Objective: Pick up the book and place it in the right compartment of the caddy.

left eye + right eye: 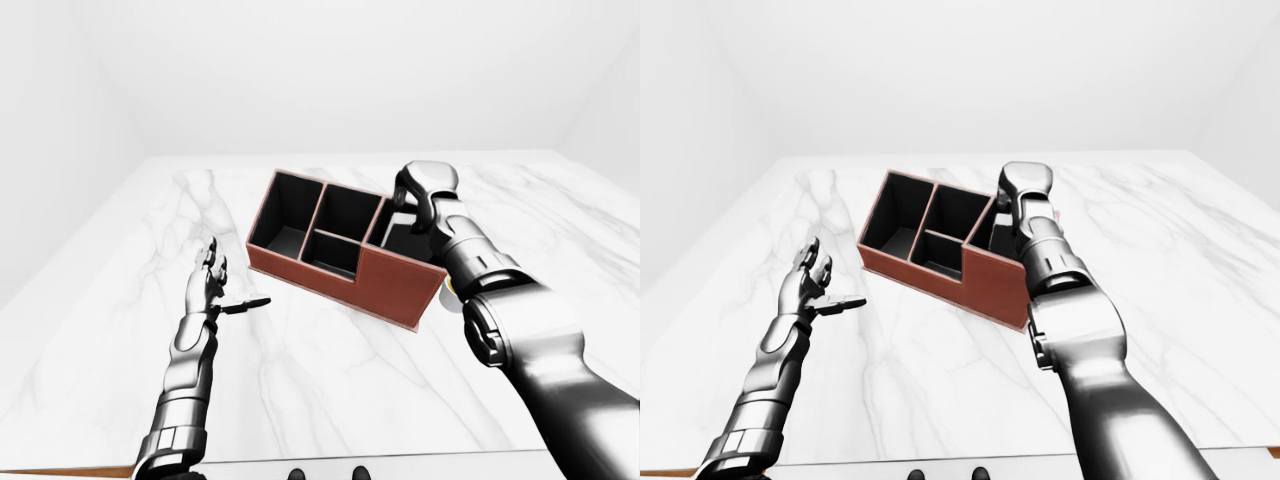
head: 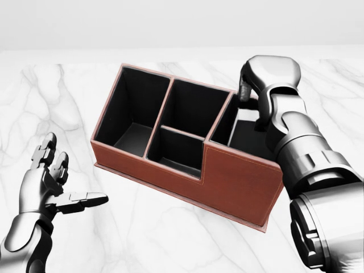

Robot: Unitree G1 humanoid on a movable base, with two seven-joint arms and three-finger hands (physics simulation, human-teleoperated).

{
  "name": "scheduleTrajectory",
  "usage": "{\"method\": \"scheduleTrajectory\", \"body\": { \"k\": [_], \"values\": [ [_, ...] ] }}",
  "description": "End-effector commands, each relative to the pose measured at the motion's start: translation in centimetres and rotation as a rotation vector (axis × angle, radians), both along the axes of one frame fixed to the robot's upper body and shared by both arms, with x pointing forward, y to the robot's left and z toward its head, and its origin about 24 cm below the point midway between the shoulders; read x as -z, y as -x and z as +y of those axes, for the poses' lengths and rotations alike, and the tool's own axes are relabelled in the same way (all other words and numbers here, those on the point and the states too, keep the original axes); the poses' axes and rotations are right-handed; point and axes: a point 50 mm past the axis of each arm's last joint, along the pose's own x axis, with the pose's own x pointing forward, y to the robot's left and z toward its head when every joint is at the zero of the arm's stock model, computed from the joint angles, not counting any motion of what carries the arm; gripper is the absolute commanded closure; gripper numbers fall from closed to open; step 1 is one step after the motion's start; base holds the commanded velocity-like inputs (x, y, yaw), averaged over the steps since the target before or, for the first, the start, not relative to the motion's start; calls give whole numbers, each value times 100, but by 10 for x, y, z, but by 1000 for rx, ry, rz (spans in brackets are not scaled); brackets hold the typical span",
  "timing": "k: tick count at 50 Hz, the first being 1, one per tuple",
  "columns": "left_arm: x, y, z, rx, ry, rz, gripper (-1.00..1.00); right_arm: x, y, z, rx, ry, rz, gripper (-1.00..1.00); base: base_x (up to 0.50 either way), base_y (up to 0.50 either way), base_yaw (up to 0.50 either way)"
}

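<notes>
The brown caddy (image 2: 239,182) with black compartments lies at an angle in the middle of the marble table. Its right compartment holds the dark book (image 2: 248,136), which leans inside with its top edge just below the rim. My right hand (image 2: 249,98) hovers over that compartment's upper rim, fingers curled downward and apart from the book, holding nothing. At the lower left of the head view, well left of the caddy, my left hand (image 2: 67,179) stands open and empty, palm inward and down with the thumb pointing right.
The white marble table (image 2: 142,239) stretches around the caddy on all sides. Its bottom edge (image 1: 330,462) runs along the foot of the left-eye view, and its left edge (image 1: 70,260) slants up there. Plain white walls surround it.
</notes>
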Motion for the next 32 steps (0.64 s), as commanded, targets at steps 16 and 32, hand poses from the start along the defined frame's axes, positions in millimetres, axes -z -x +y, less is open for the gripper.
{"method": "scheduleTrajectory", "body": {
  "k": [16,32],
  "values": [
    [6,0,1,-6,5,29,-100,1,0,1,2,-4,-17,-100,0,0,0],
    [3,-2,-2,-5,-2,17,-100,-12,-2,0,3,-2,-37,-100,0,0,0]
  ]
}}
